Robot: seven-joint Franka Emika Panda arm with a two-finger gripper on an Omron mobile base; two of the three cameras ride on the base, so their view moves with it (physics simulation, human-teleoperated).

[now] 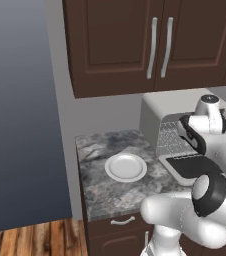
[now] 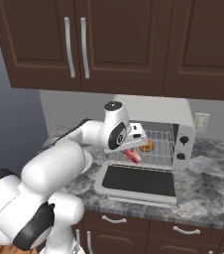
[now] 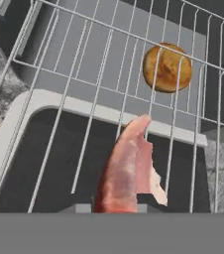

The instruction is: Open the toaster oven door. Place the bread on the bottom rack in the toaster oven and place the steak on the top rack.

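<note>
Hand view: gripper (image 2: pixel 134 149) pinched on the steak (image 3: pixel 126 171), a limp pink-red slab over thin silver wire. Round golden-brown bread (image 3: pixel 167 67) at one o'clock, behind the wires, inside the boxy grey toaster oven (image 2: pixel 186 136); glass door (image 2: pixel 139 181) lies dropped flat.

Even, shadowless, slightly soft render
</note>
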